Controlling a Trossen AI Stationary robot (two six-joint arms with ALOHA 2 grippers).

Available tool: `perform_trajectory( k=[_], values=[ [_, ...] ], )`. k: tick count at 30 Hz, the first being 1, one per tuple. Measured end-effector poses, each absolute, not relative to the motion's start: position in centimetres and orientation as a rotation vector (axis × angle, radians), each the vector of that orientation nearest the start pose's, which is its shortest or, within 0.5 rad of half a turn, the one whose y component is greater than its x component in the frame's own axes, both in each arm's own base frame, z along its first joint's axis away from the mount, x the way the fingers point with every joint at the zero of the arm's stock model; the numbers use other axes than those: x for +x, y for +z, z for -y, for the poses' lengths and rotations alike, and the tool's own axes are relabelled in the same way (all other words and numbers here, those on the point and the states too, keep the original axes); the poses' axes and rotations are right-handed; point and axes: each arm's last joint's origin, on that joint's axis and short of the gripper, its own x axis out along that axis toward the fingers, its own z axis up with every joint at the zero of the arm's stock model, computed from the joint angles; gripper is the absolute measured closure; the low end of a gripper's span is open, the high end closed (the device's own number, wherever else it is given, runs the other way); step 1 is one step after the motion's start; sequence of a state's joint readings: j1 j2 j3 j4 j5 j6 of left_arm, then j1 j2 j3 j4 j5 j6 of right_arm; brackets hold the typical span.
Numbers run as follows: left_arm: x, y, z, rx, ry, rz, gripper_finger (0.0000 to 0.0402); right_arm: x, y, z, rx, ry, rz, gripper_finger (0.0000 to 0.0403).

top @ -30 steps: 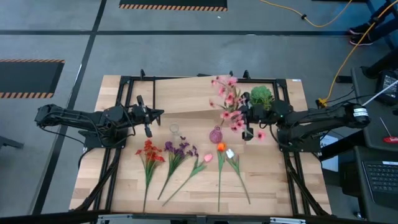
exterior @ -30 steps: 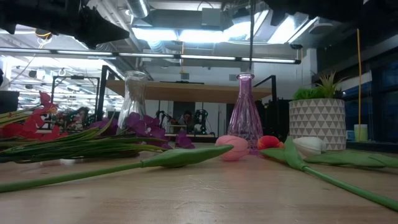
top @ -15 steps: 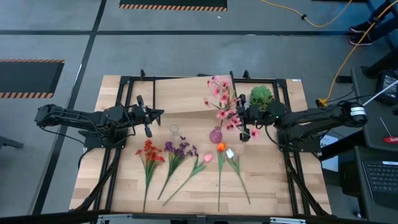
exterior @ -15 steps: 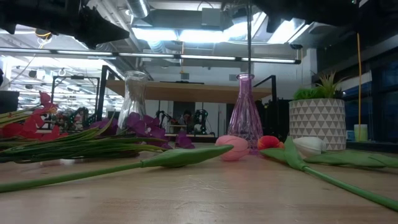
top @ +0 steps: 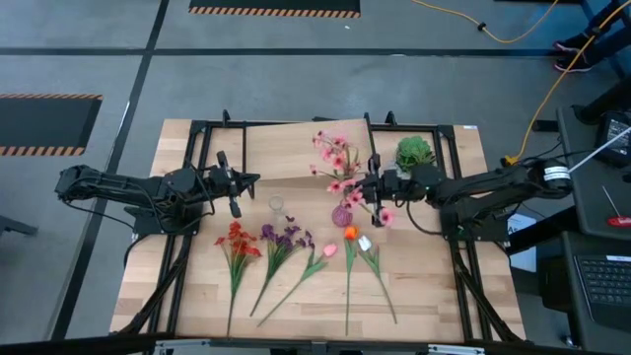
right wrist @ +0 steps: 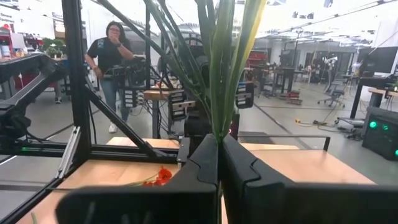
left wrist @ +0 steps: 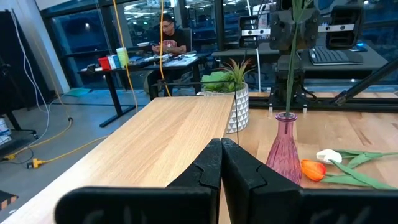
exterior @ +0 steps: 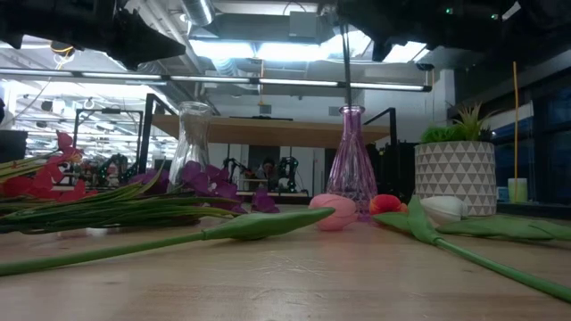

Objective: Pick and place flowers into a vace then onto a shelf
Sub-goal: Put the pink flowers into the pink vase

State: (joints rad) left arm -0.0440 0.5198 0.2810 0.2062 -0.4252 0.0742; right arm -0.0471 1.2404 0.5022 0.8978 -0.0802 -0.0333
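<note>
My right gripper (top: 367, 189) hangs above the purple glass vase (top: 342, 214), shut on a spray of pink flowers (top: 336, 158). The spray's stem (exterior: 346, 62) runs straight down to the vase's mouth (exterior: 351, 110). Red (top: 237, 240), purple (top: 284, 237), pink (top: 328, 250), orange (top: 350, 234) and white (top: 365, 243) flowers lie flat on the table. A clear vase (top: 277, 205) stands left of the purple one. The shelf (exterior: 268, 130) stands along the far side. My left gripper (top: 248, 181) waits shut at the left, level with the shelf. My right gripper pinches the pink spray's green stems (right wrist: 217, 124) between its two fingers. The fingers come in level from the table's right and lie across the stems. The spray stands upright, blossoms above the fingers, and its lower end (left wrist: 287, 109) reaches the purple vase's mouth.
A round green plant in a white patterned pot (top: 414, 153) stands close behind my right arm. Black frame posts (exterior: 145, 134) hold up the shelf. A person (right wrist: 112, 56) stands in the room beyond the table.
My right gripper has moved toward the table's left edge and a little down, carrying the pink spray upright. The stem now hangs over the purple vase's mouth instead of slightly to its right.
</note>
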Motion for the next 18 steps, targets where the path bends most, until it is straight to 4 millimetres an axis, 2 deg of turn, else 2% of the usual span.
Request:
perform_trajectory(
  k=[10, 18],
  values=[
    [13.8, 23.2, -0.6, 0.081, 0.380, -0.046, 0.0398, 25.4, 24.0, 0.8, -0.034, -0.001, 0.104, 0.0403],
    [13.8, 23.2, -0.6, 0.081, 0.380, -0.046, 0.0398, 25.5, 23.6, -0.7, -0.050, -0.061, 0.066, 0.0403]
  ],
)
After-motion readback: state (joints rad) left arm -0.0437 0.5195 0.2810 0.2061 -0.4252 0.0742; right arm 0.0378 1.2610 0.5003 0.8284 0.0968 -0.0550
